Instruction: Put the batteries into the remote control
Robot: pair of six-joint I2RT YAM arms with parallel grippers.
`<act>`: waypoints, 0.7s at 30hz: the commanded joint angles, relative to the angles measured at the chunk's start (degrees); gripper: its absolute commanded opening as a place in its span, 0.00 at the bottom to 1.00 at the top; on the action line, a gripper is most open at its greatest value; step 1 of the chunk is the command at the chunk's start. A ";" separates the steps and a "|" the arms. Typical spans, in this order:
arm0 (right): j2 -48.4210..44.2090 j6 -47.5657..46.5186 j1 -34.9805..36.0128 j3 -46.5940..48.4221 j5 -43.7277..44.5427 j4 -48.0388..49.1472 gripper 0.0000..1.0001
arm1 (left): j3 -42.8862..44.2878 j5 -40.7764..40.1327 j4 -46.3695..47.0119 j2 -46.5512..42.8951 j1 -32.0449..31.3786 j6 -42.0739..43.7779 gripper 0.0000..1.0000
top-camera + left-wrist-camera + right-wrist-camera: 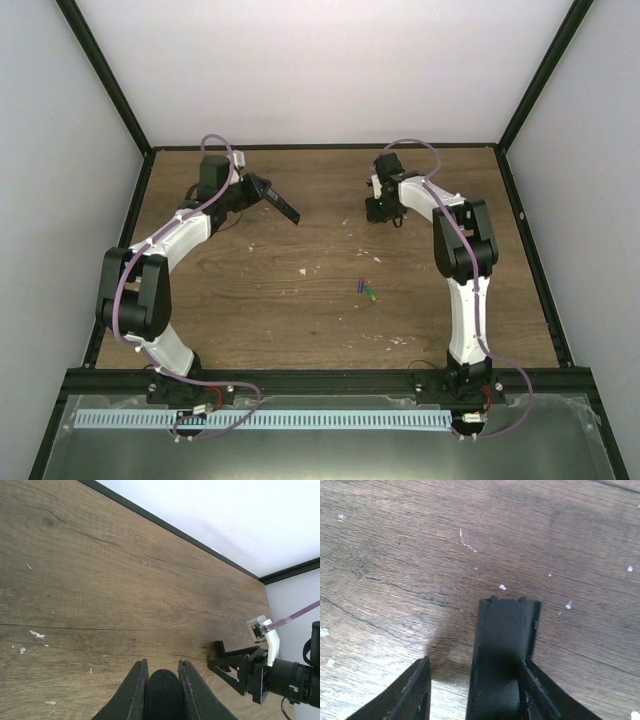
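My left gripper (250, 190) is shut on the black remote control (277, 201) and holds it at the back left, its free end pointing toward the table's middle. In the left wrist view the remote's rounded end (162, 690) sits between the closed fingers (135, 690). The batteries, one blue-purple (361, 284) and one green (371, 294), lie together on the wood at centre right. My right gripper (384, 208) hangs low at the back right with its jaws apart (475, 662). A flat black cover piece with two small tabs (507, 630) lies against its right finger, clear of the left one.
The wooden table (250, 300) carries pale specks of debris (303, 270). Black frame rails and white walls bound it at the back and sides. The right gripper also shows in the left wrist view (235, 667), close to the table.
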 commanded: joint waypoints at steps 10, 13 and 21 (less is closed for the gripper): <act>1.96 0.69 -2.23 -4.12 0.51 -2.61 0.17 | 1.23 0.62 -0.09 -0.28 0.27 -0.03 0.00; 0.96 0.87 -2.52 -4.22 0.66 -2.60 0.13 | 1.41 0.69 -0.01 -0.11 0.33 -0.14 0.00; -4.27 2.81 -5.08 -7.35 -5.06 0.72 0.05 | 1.39 0.53 -0.09 -0.43 0.32 -0.17 0.00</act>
